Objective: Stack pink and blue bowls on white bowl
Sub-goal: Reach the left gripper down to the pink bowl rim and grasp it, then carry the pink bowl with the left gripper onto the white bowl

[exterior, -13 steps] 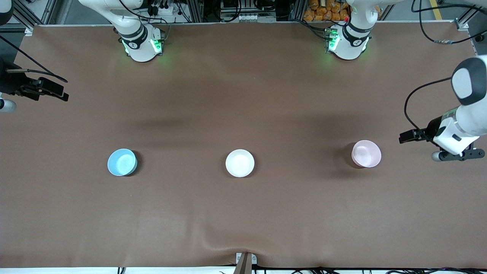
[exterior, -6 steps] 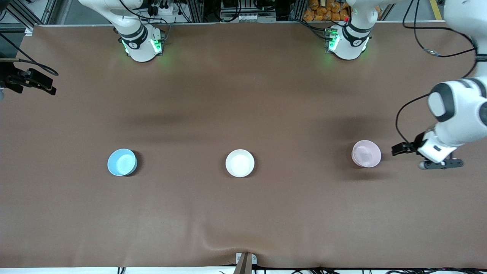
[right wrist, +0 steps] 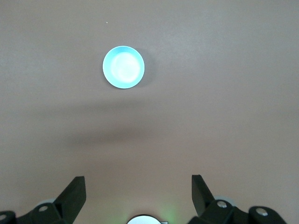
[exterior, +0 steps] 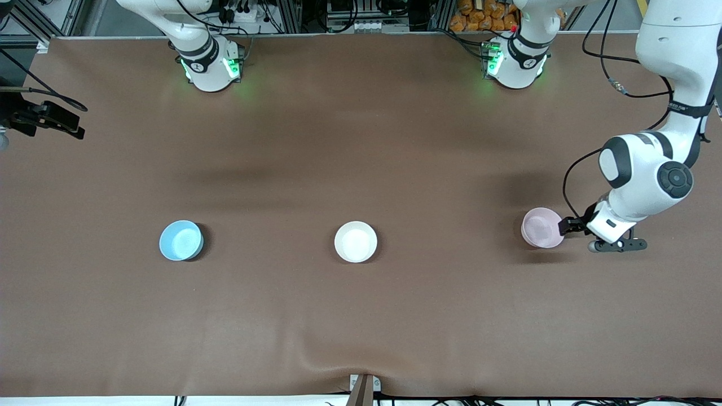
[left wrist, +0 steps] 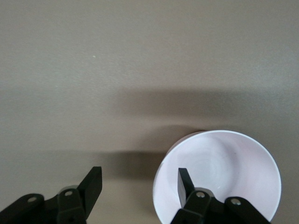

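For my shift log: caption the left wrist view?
Open left gripper straddling the pink bowl rim, one finger inside.

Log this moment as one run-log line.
left gripper: open, straddling pink bowl rim | right gripper: open, waiting high at table end | blue bowl, white bowl: untouched | stack: not started

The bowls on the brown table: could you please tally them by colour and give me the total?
Pale pink glossy round bowl: 1
Plain white glossy round bowl: 1
Light sky blue glossy round bowl: 1
Total: 3 bowls, each standing apart on the table, none stacked.
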{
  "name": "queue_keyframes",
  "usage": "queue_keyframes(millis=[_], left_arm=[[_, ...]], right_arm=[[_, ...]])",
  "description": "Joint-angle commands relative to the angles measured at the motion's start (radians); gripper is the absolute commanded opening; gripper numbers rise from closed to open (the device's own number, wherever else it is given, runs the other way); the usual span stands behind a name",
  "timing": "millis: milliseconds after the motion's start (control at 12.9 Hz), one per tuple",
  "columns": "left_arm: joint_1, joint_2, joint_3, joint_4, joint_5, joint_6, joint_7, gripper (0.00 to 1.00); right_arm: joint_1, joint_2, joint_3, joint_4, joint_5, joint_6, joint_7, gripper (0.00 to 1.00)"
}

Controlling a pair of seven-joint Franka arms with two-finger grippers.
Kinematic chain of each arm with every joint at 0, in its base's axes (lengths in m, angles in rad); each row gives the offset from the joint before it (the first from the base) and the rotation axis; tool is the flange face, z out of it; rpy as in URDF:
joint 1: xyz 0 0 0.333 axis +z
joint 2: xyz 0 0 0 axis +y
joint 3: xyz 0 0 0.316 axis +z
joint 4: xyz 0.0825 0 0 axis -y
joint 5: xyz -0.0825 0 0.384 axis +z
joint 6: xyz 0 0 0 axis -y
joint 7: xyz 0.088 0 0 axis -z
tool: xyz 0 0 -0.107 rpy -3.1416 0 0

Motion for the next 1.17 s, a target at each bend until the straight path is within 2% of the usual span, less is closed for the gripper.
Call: queue_keyframes(millis=[0,78,155,311,466,544,933,1088], left_arm=[[-0.002,0.006,-0.008,-0.004,-0.042,0.019,0.023,0.66],[-0.008,0.009,-0.009,-0.005,-0.054,0.027,0.023,0.66],[-0.005,0.019,-0.017,-0.006,-0.054,0.035,0.024,0.61],[-0.005,0.022,-0.02,-0.004,-0.054,0.035,0.025,0.34],[-0.006,0.023,-0.02,-0.006,-0.054,0.035,0.026,0.17],[-0.003,0.023,-0.02,-0.006,-0.054,0.035,0.031,0.0],[0.003,-0.006,-0.026,0.022,-0.063,0.0,0.025,0.0],[-0.005,-0.02,-0.039,0.111,-0.1,-0.127,-0.023,0.0]], right_arm=[[-0.021,-0.002,0.006,-0.007,0.019,-0.005,-0.01,1.0],[-0.021,-0.004,0.006,-0.013,0.019,-0.005,-0.01,1.0],[-0.021,-0.004,0.006,-0.016,0.019,-0.005,-0.01,1.0],[-0.021,-0.002,0.004,-0.018,0.021,-0.005,-0.012,1.0],[-0.021,0.009,0.004,-0.021,0.021,-0.004,-0.016,1.0],[-0.019,0.015,0.004,-0.021,0.021,-0.002,-0.021,1.0],[-0.016,0.099,0.006,0.053,0.039,-0.054,-0.033,1.0],[-0.011,0.133,0.006,0.051,0.041,-0.036,-0.033,1.0]])
